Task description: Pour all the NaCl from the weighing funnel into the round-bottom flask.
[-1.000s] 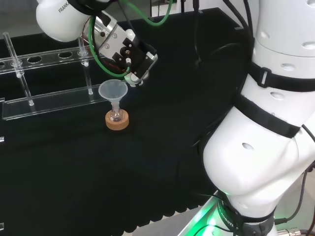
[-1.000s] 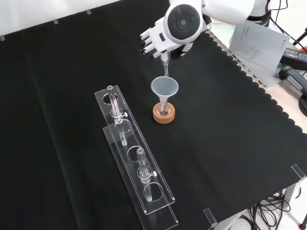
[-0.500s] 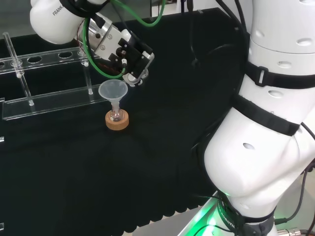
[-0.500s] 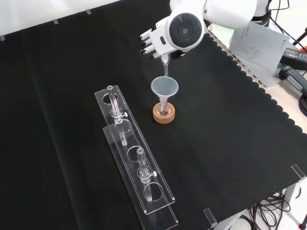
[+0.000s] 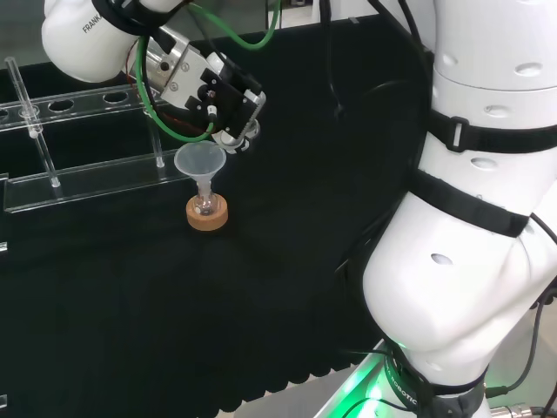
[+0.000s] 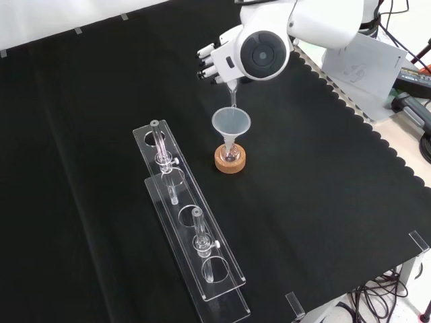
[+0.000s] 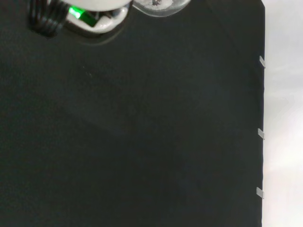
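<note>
A small round-bottom flask (image 6: pixel 229 155) (image 5: pixel 205 207) stands on a cork ring (image 6: pixel 229 162) (image 5: pixel 207 218) near the middle of the cloth. A clear wide funnel (image 6: pixel 231 123) (image 5: pixel 200 161) sits in its neck. Just above it, the black and white hand (image 6: pixel 214 62) (image 5: pixel 228 103) is curled round a thin clear weighing funnel (image 6: pixel 232 94), tipped steeply with its spout pointing down into the wide funnel's mouth. The arm's round grey cap (image 6: pixel 260 54) hides most of the hand in the front view.
A clear plastic rack (image 6: pixel 192 222) (image 5: pixel 78 178) with two glass tubes lies to the left of the flask in the front view. Papers (image 6: pixel 360 57) and cables lie beyond the cloth's scalloped right edge. The arm's big white links (image 5: pixel 470 218) stand at the head view's right.
The arm's upper link has swung a little, to the left in the head view. The hand has turned slightly over the wide funnel, still holding the weighing funnel.
</note>
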{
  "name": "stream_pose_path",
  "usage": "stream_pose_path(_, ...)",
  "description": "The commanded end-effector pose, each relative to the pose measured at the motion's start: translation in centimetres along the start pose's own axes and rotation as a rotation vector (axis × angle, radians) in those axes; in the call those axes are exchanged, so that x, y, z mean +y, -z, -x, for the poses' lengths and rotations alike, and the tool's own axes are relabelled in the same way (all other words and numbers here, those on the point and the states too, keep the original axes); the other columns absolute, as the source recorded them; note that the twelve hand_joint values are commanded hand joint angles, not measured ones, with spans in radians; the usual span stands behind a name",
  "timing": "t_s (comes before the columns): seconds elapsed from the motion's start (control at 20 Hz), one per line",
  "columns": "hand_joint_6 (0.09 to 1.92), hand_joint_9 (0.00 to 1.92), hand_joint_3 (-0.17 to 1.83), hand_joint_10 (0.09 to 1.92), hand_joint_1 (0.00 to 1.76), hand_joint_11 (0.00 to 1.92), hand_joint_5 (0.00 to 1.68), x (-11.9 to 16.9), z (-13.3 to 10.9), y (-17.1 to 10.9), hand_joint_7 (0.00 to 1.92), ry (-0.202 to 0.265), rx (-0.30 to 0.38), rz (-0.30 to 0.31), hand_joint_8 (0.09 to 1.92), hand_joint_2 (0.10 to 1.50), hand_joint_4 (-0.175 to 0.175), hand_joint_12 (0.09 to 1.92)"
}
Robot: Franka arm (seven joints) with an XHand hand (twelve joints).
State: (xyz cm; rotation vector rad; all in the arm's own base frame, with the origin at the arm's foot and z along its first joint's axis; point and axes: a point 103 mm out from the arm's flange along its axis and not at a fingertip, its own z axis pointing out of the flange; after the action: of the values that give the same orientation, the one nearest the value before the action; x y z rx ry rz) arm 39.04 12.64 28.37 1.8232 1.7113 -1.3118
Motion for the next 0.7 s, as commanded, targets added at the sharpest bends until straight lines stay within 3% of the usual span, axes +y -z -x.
stream_pose_path(0.05,0.68,0.78,0.57,0.48,1.11,0.6,1.25,0.03,-0.07,0.27,0.45,-0.005,-0.019,-0.009,0.67,0.71,0.175,1.17)
stream_pose_path(0.7,0.68,0.78,0.57,0.48,1.11,0.6,1.25,-0.1,-0.46,0.77,0.45,-0.015,-0.075,-0.023,0.67,0.71,0.175,1.17)
